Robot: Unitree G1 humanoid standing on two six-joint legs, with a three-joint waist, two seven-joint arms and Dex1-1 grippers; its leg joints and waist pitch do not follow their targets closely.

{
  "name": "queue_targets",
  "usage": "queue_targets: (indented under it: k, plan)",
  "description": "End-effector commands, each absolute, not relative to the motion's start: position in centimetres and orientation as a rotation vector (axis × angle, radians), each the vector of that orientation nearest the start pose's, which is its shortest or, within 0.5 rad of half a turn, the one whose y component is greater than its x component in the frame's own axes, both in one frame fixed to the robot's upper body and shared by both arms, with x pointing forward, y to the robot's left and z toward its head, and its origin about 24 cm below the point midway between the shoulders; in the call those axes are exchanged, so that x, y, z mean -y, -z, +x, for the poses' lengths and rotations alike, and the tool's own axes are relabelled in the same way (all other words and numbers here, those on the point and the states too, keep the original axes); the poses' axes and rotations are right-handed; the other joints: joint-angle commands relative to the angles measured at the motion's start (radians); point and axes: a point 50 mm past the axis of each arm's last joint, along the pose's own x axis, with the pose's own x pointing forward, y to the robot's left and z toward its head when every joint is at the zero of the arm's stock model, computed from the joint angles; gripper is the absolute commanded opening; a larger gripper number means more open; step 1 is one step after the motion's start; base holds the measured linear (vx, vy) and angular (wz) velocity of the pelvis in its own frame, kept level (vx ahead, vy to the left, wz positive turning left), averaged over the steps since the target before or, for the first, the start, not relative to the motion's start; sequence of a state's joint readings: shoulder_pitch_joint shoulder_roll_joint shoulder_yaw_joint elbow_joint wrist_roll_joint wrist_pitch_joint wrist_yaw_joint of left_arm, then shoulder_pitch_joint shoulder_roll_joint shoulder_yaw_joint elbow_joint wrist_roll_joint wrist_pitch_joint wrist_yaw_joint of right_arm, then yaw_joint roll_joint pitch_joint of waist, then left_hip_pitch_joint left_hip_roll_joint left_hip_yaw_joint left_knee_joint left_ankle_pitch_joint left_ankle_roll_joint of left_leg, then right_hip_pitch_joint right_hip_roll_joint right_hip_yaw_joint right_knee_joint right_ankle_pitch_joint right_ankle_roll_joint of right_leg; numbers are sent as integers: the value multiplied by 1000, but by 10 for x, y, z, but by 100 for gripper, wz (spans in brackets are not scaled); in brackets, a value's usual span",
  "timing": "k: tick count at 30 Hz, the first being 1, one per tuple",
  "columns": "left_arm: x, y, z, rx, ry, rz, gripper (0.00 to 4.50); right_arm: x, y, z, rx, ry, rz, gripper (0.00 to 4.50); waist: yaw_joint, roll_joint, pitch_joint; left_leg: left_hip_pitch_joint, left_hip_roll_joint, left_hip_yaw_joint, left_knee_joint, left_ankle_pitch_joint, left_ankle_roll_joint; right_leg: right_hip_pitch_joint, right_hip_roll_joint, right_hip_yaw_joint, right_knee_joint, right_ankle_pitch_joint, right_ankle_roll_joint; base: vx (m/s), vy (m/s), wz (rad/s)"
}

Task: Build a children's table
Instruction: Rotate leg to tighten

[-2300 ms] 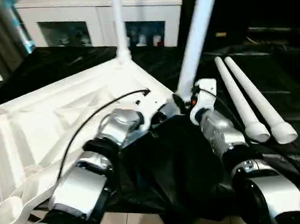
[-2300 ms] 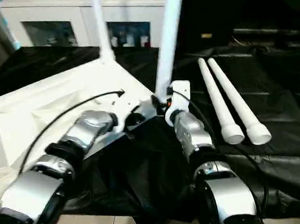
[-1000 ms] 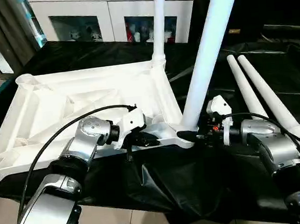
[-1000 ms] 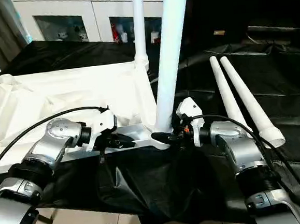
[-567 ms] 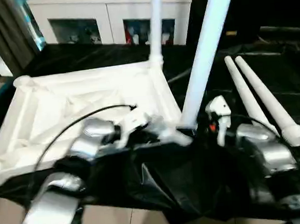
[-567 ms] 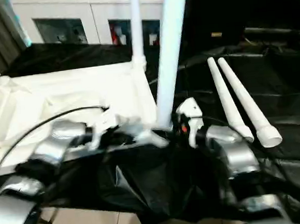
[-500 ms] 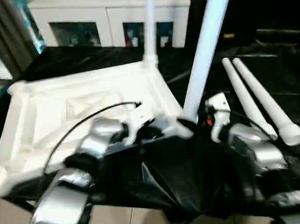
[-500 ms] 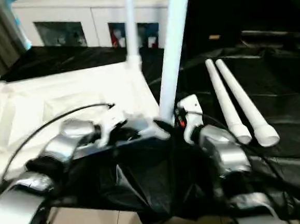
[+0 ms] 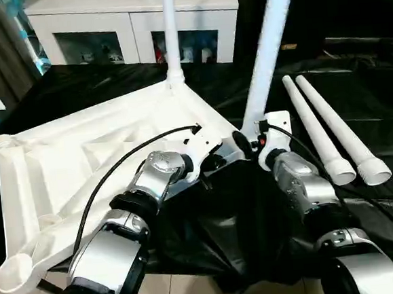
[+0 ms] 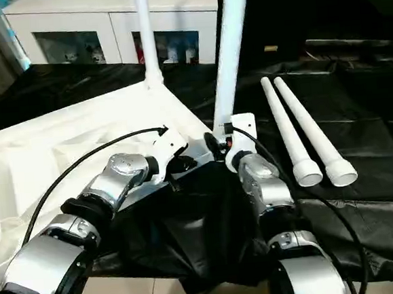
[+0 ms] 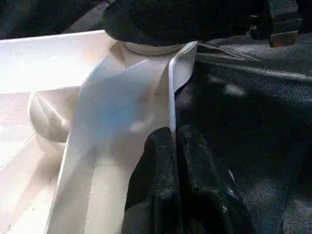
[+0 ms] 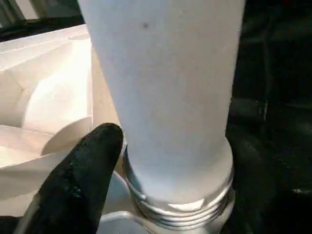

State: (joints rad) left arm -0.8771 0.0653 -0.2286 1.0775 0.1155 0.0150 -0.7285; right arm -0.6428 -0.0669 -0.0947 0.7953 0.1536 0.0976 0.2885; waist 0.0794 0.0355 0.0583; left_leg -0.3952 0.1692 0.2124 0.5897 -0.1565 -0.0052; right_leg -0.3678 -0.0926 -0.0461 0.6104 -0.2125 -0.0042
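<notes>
Tabletop (image 9: pixel 82 163) lies underside up on the black-draped table (image 9: pixel 376 92), long axis running left to right. Two legs (image 9: pixel 270 39) stand upright in its right corner sockets; two spare legs (image 9: pixel 331 129) lie right, pointing far. Left gripper (image 11: pixel 174 141) pinches the near rim; right gripper (image 12: pixel 161 161) straddles the near leg's base, fingers apart.
</notes>
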Motion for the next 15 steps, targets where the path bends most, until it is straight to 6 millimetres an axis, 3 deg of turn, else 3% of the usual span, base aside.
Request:
queue_targets:
  k: [1,3,5,8,9,12,13,15]
  plan:
    - [-46,-67,362,-292,1053,388,0,97,-28,349,-325,-490,136,370,-4,-1,-65,35,66,-47,-90,-380,-40,10,-78,39,-87,-214,-202,0,0,0]
    - [-55,-66,359,-284,1115,397,0,105,-34,347,-298,-585,92,370,-4,-1,-68,34,66,-45,-89,-351,-29,12,-75,39,-84,-175,-208,0,0,0]
    - [-59,-66,356,-266,1166,408,0,111,-36,345,-291,-633,66,370,1,-2,-74,26,68,-42,-81,-265,7,19,-71,36,-70,-46,-231,0,0,0]
    - [-68,-62,347,-268,1291,410,0,129,-39,341,-283,-730,-35,370,6,-2,-80,23,68,-38,-69,-190,48,23,-69,31,-54,74,-259,0,0,0]
    - [-70,-61,346,-272,1307,412,0,131,-40,340,-283,-745,-47,370,14,-3,-83,22,68,-34,-62,-151,76,23,-69,29,-49,129,-271,0,0,0]
    - [-79,-58,339,-287,1392,406,0,148,-48,334,-277,-851,-95,370,22,-1,-81,22,70,-31,-60,-157,99,19,-71,27,-48,113,-286,0,0,0]
    - [-80,-58,339,-288,1400,402,0,150,-49,334,-276,-863,-99,370,25,4,-79,24,74,-32,-63,-176,93,18,-71,27,-51,83,-283,0,0,0]
    - [-85,-59,335,-290,1454,380,0,159,-54,331,-279,-922,-127,370,27,-1,-76,24,74,-32,-65,-204,78,18,-71,28,-55,27,-286,0,0,0]
